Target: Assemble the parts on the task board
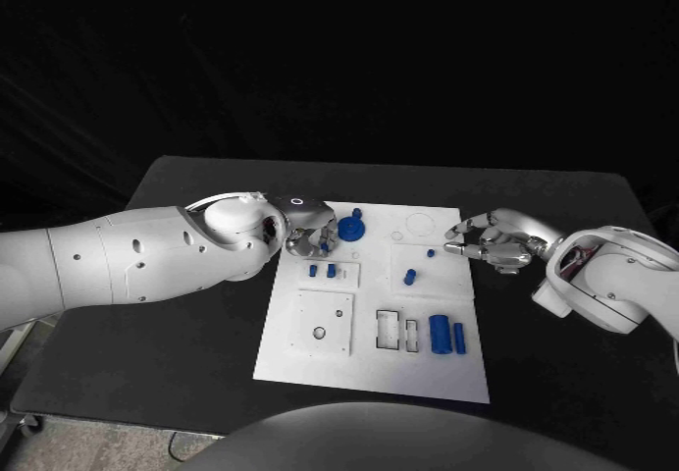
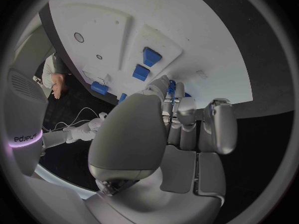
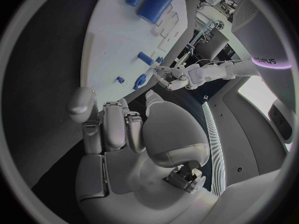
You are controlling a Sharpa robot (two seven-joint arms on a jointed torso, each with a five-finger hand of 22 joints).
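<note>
The left hand's (image 1: 301, 238) fingers (image 2: 182, 118) are closed around a blue part (image 1: 349, 230) at the board's (image 1: 371, 373) far edge; the right hand (image 1: 489, 243) is held empty, fingers curled, over the board's right side. The part should be lowered squarely.

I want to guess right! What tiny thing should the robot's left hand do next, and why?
Probably carry the small blue part it holds toward the plate's empty slot. The left hand has that part between its fingers at the task board's far end, and the slot is still empty.
</note>
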